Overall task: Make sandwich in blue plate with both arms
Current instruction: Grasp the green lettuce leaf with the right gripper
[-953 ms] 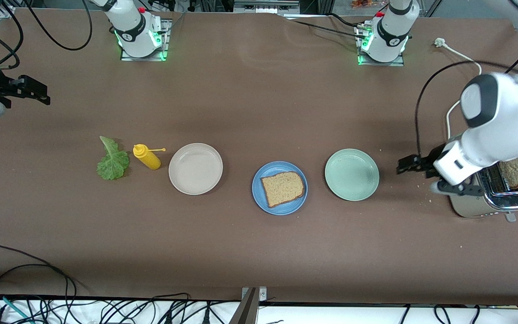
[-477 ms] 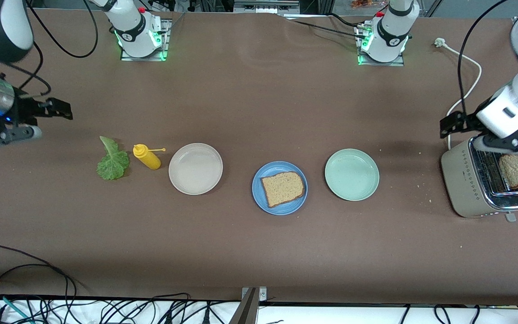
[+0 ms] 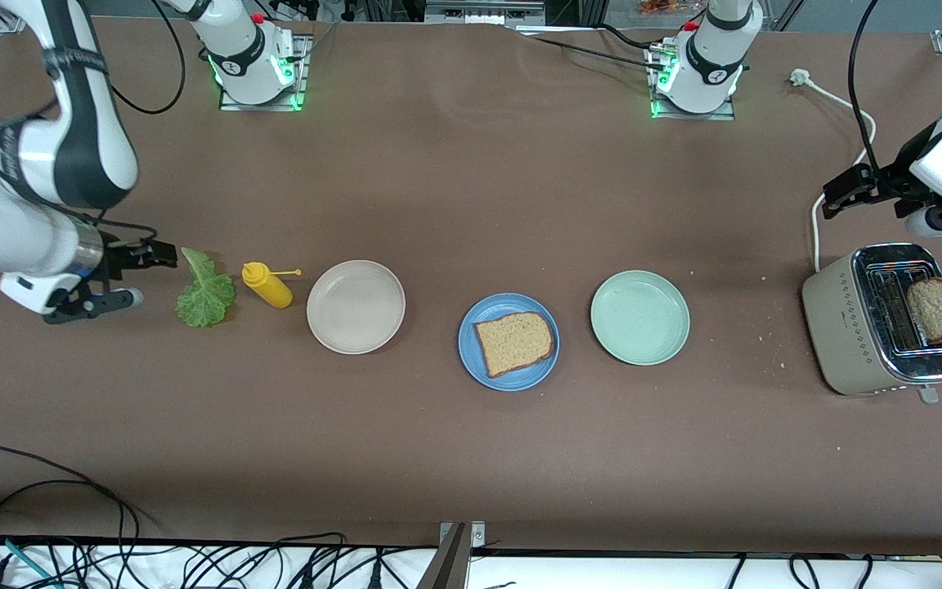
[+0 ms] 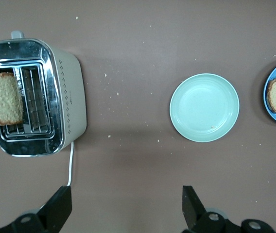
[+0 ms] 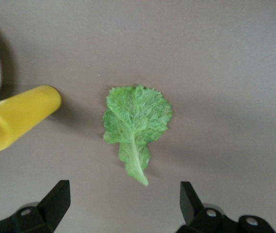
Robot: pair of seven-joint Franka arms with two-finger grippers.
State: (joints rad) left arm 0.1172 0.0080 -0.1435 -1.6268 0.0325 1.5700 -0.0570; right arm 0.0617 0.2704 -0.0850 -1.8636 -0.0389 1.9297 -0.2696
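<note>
My right claw (image 3: 137,276): fingers apart, empty, beside the lettuce leaf (image 3: 205,292) at the right arm's end of the worktop (image 3: 455,458)
My left claw (image 3: 851,190): fingers apart, empty, near the toaster (image 3: 855,327)
Blue plate (image 3: 471,360): mid-worktop, between beige plate (image 3: 356,307) and pale green plate (image 3: 639,317)
Bread slice (image 3: 515,342): flat on blue plate
Second slice (image 3: 935,309): upright in toaster slot

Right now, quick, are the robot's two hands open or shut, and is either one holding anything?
Left gripper: open, holding nothing, up over the table by the toaster.
Right gripper: open, holding nothing, beside the lettuce leaf.
</note>
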